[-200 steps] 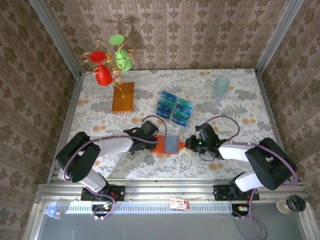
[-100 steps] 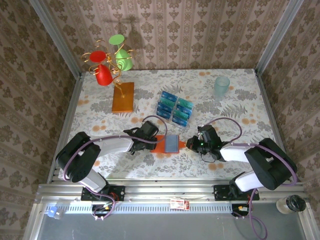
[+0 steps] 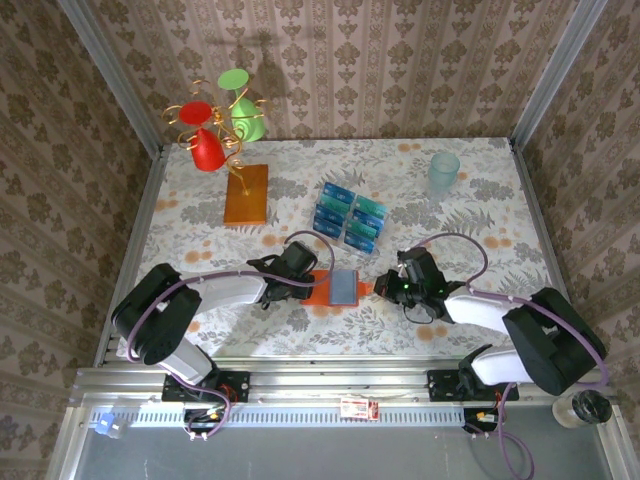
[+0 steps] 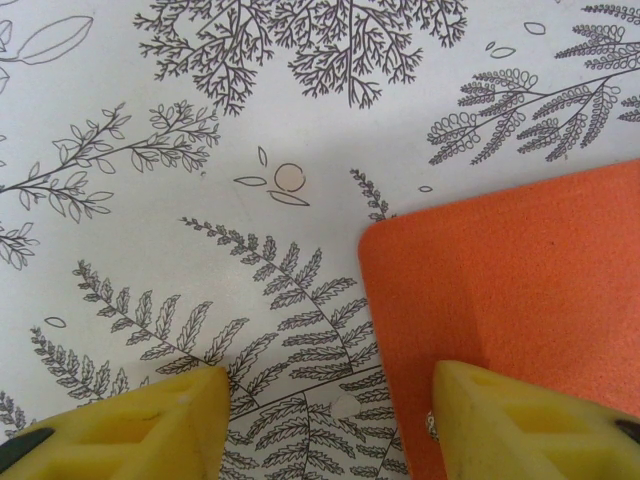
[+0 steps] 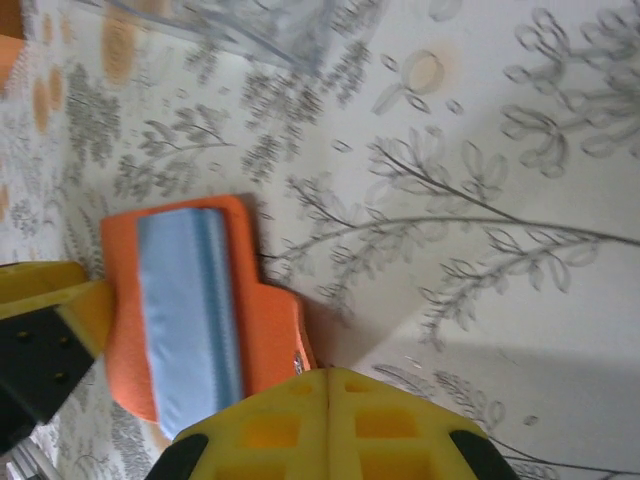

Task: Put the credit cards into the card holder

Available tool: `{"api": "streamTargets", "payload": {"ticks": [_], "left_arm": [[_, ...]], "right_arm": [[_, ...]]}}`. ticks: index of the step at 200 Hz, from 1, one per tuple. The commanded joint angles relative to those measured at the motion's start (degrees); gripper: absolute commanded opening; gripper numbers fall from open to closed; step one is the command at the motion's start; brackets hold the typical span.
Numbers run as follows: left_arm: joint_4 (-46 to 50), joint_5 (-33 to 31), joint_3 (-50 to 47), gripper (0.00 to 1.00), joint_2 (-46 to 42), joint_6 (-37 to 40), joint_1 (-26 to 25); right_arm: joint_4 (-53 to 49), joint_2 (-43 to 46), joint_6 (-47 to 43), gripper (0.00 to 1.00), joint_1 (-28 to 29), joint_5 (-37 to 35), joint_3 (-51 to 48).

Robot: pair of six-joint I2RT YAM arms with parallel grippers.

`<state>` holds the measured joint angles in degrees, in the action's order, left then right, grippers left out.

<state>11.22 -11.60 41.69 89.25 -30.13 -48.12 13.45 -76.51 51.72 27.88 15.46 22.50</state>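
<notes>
- Judging progress, we saw no card on the open card holder [image 3: 320,293]; the credit cards [image 3: 348,217] lay well beyond it.
- Left gripper [image 4: 330,385], right gripper [image 5: 205,345] flanked it, the left part open, the right shut, both empty.

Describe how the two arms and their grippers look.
The left arm and right arm share white links, bulky black joints and thin purple cables looping alongside. The left gripper and right gripper have black bodies and blocky yellow fingers with moulded recesses; a green light shows on the right one.
</notes>
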Motion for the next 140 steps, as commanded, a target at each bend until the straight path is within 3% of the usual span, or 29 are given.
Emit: {"api": "streamTargets", "payload": {"ticks": [1, 50, 81, 140], "left_arm": [[1.8, -0.7, -0.6, 0.57, 0.8, -1.0, -0.5], [1.8, -0.8, -0.4, 0.57, 1.1, -1.1, -0.6], [2.0, -1.0, 0.1, 0.57, 1.5, -1.0, -0.7], [2.6, -1.2, 0.7, 0.57, 1.7, -1.1, -0.9]], "right_arm": [[-3.8, 1.9, -2.6, 0.0, -0.5, 0.4, 2.6], [-10.9, 7.3, -5.2, 0.08, 1.9, -5.4, 5.7], [-11.9, 9.1, -6.2, 0.11, 2.1, -2.8, 6.9], [-14.3, -0.9, -6.4, 0.08, 9.7, -1.5, 16.4]]}}
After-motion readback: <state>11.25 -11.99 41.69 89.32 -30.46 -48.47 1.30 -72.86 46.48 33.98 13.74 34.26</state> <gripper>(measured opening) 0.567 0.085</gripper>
